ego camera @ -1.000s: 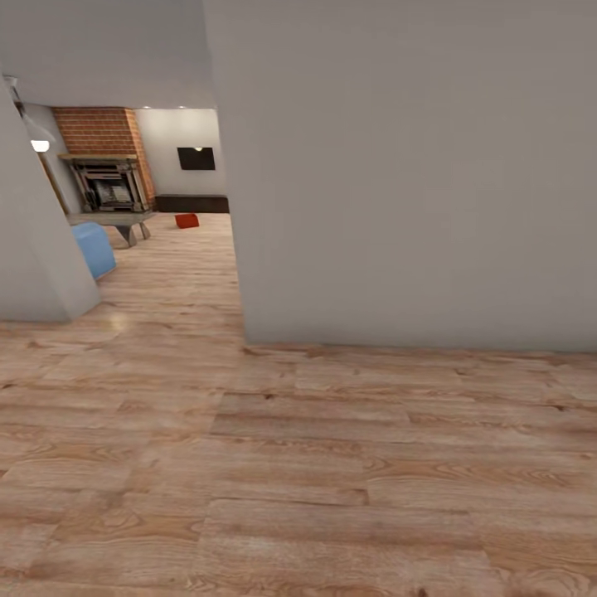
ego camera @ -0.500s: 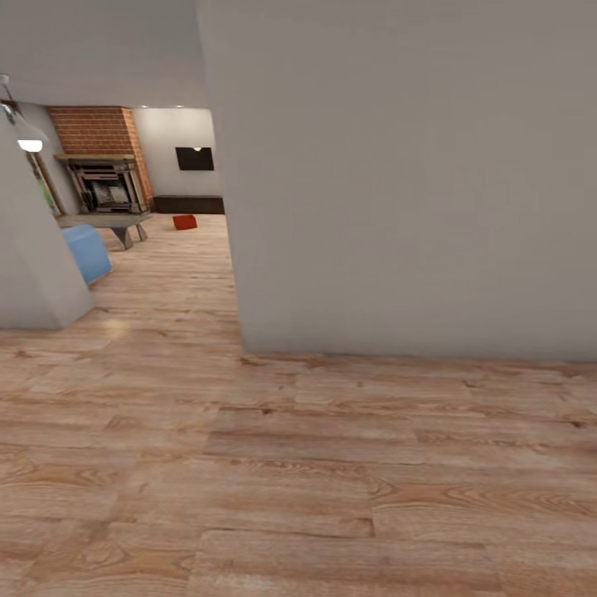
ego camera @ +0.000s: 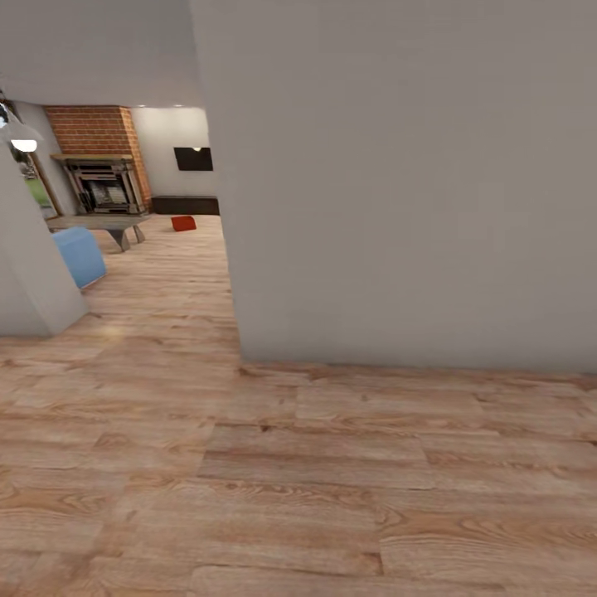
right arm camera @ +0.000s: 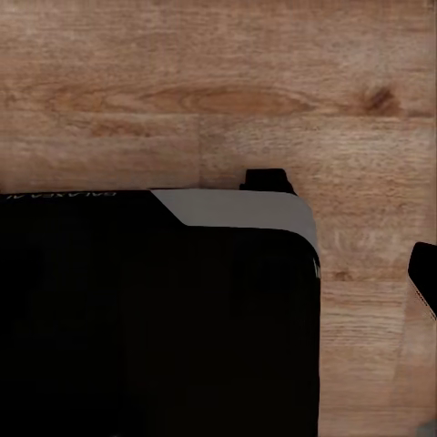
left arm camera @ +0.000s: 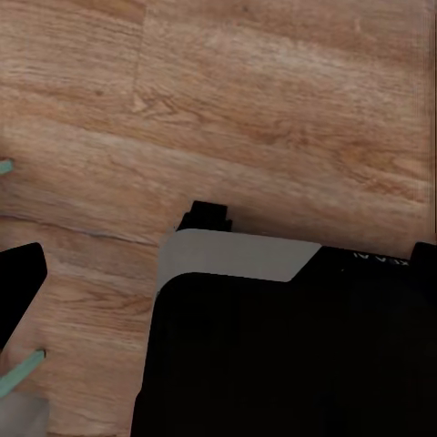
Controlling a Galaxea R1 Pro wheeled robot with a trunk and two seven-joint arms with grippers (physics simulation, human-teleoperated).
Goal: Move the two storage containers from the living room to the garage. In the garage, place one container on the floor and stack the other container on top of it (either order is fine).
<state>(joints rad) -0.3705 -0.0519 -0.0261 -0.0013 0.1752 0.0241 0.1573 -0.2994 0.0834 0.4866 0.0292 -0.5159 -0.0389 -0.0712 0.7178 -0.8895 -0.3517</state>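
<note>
One red-orange storage container (ego camera: 183, 223) lies far off on the living room's light wood floor, near the dark baseboard of the back wall. The living room (ego camera: 124, 199) shows through the opening at the upper left, with its red brick fireplace (ego camera: 101, 178). The second container is out of view. Both wrist views look down at my black and grey base (left arm camera: 273, 346) (right arm camera: 155, 309) over the planks. A dark piece (left arm camera: 18, 282) at the edge of the left wrist view and another (right arm camera: 424, 273) in the right wrist view are cut off, so I cannot tell how the fingers stand.
A large grey wall (ego camera: 398, 182) stands close ahead, its corner (ego camera: 236, 356) meeting the floor. A second wall corner (ego camera: 33, 282) bounds the passage at left. Beyond it are a blue sofa end (ego camera: 79, 255) and a grey low table (ego camera: 95, 224). Wood floor (ego camera: 249, 481) spreads before me.
The whole head picture has shifted: the wall ahead has grown and its corner sits lower, so the camera has moved forward. The container has not moved on the floor.
</note>
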